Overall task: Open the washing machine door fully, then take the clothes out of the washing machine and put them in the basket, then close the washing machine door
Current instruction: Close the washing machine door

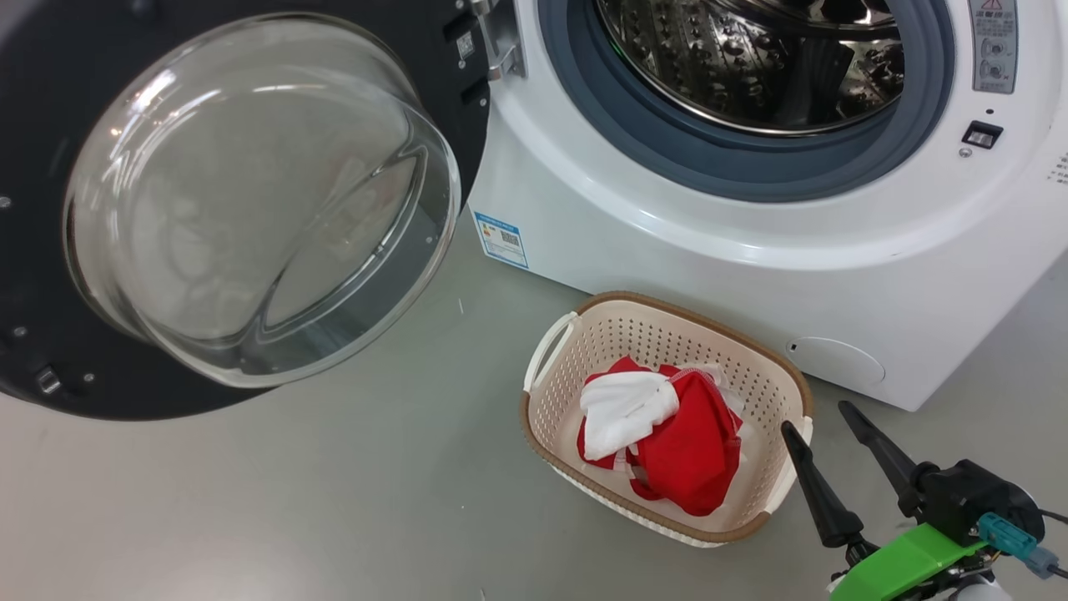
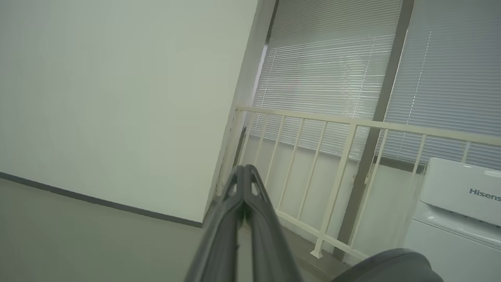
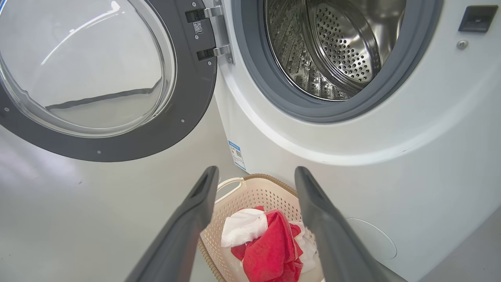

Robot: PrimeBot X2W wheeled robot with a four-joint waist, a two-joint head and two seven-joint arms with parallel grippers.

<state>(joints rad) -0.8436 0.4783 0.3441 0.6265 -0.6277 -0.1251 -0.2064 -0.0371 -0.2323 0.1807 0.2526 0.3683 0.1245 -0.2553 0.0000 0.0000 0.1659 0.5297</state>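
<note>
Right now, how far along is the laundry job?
Done: the door stands wide open, and the clothes lie in the basket; the visible part of the drum looks empty. In hand: nothing; the right gripper is open near the basket, the left gripper shut on nothing. Left: closing the door.

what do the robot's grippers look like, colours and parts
Right gripper: two long, tapering black jaws on a black body, with a bright green bracket and a teal connector with a thin dark cable. Left gripper: dark grey jaws with small cut-outs near the tips.
</note>
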